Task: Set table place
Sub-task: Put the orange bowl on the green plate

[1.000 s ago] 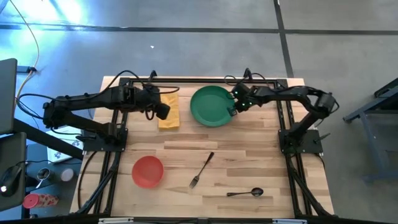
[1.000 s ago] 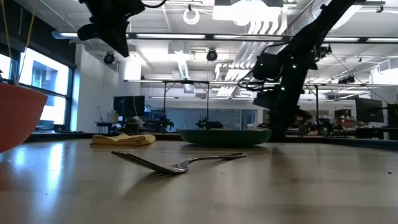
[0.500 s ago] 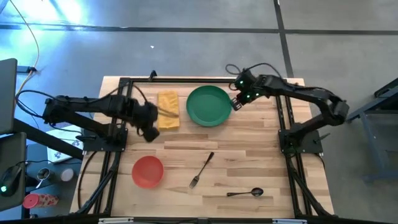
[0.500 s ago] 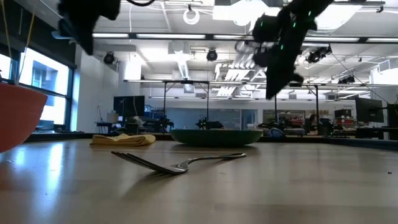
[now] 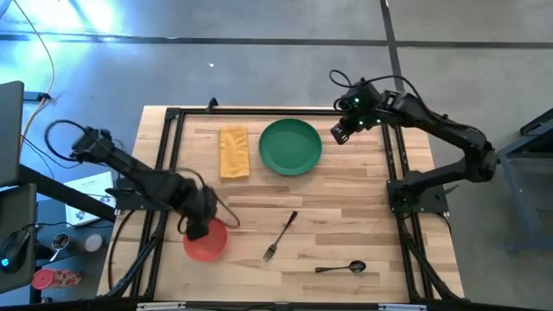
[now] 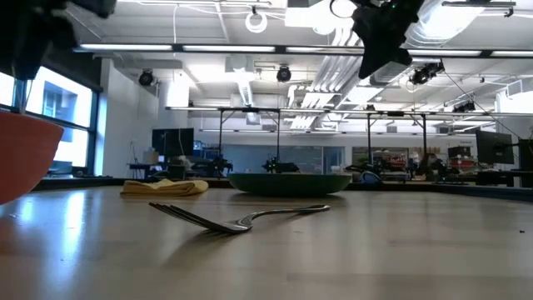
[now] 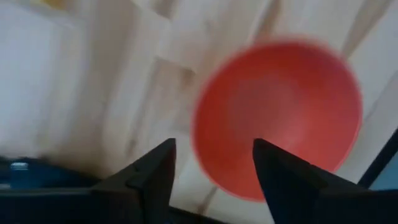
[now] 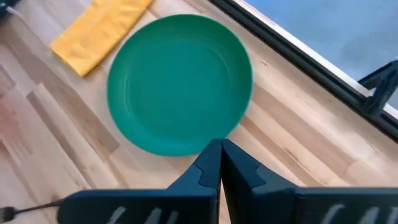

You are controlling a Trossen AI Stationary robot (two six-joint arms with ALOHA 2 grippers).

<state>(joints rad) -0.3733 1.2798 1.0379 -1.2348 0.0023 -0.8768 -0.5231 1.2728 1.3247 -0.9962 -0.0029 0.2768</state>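
The pale plank table (image 5: 346,207) is carrying a green plate (image 5: 291,147) beside a yellow napkin (image 5: 233,152), with a red bowl (image 5: 208,244), fork (image 5: 280,235) and spoon (image 5: 340,268) nearer the front. The left gripper (image 5: 197,226) is hovering open-fingered over the bowl's edge. The right gripper (image 5: 342,132), fingers pressed together, is hanging just beside the plate.

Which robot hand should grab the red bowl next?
Probably the left hand: it hangs open right over the red bowl, while the shut right hand is far off beside the green plate.
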